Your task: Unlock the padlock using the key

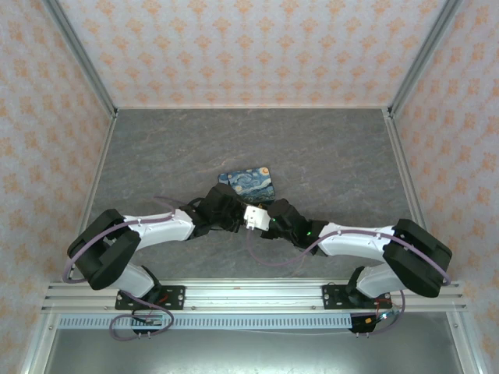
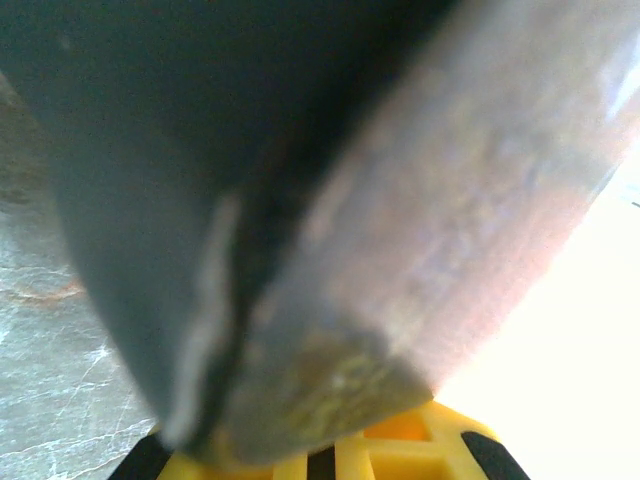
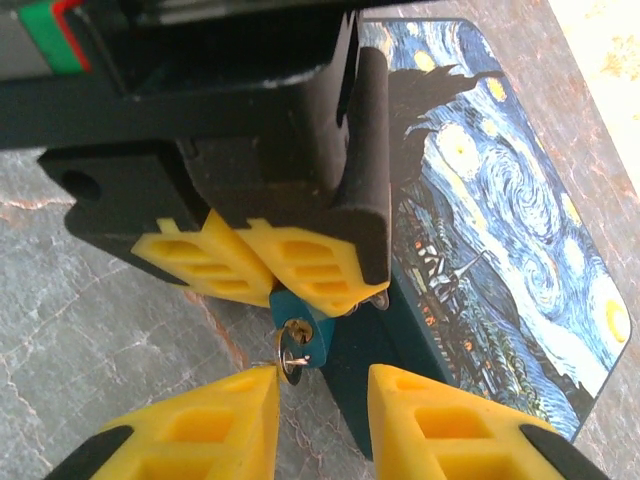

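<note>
Padlock (image 3: pixel 302 328), tiny and teal, sits just under the yellow fingertips (image 3: pixel 215 262) of the left claw (image 3: pixel 268 275), which is clamped shut on the lock's upper part. The padlock is at the near left edge of a dark-blue tin (image 3: pixel 500 230) painted with swirling stars, just beside the tin's side wall. Whether the lock touches the grey stone-patterned table (image 3: pixel 90 330) cannot be told. A small metal key (image 3: pixel 288 364) appears to sit in the keyhole on the lock's face, pointing toward the right wrist camera. The right claw (image 3: pixel 322 382) faces the lock with its two yellow fingers standing apart, one on each side of the key. Its left fingertip is just beside the key, but the jaws are not closed on it, and the gap between them is much wider than the key. Seen from above, both arms reach inward and meet near the middle of the table, on the near side of the tin, with their wrists close together. There the lock and key are too small to make out.
</note>
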Available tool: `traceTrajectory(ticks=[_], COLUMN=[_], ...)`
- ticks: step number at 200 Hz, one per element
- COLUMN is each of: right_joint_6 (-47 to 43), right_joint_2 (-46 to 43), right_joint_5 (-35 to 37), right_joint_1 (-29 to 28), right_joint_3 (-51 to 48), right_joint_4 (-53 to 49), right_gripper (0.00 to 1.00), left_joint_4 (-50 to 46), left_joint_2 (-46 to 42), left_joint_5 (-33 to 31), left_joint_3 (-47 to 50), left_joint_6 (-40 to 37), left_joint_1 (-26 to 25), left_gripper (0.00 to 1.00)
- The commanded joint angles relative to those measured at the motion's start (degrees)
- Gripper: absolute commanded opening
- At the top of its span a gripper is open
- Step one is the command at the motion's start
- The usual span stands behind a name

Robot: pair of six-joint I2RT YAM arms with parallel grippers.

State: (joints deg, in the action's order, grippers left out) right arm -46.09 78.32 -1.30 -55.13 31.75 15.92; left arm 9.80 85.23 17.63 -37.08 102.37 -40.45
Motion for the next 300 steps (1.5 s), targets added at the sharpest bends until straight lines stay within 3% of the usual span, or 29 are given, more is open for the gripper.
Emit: traceTrajectory(ticks=[1,73,115,300], right_joint_6=[1.1,3.2,7.3,62.4], right_joint_2=[0.6,2.3,2.7,8.4], right_joint_5=[-0.9,-1.8,-0.5,2.0], right_joint_1=[-0.4,-0.8,-0.9,-0.9], right_joint_3=[1.3,1.7,1.1,1.7], right_joint_4=[2.3,3.7,7.3,18.2], right_gripper=[0.28,0.19,0.02,0.0], left_joint_4=[-2.6,-2.9,-2.9,-2.3], left_joint_2=[-1.0,-0.9,-0.9,-0.5], left_joint_5=[0.3,0.3,0.5,0.5], left_joint_3=[-1.2,-1.2,-1.3,-0.6], left_joint_6=[-0.8,-1.1,-1.3,-0.9], left_joint_1=[0.5,0.5,0.5,0.5], left_gripper=[0.0,0.0,0.0,0.0])
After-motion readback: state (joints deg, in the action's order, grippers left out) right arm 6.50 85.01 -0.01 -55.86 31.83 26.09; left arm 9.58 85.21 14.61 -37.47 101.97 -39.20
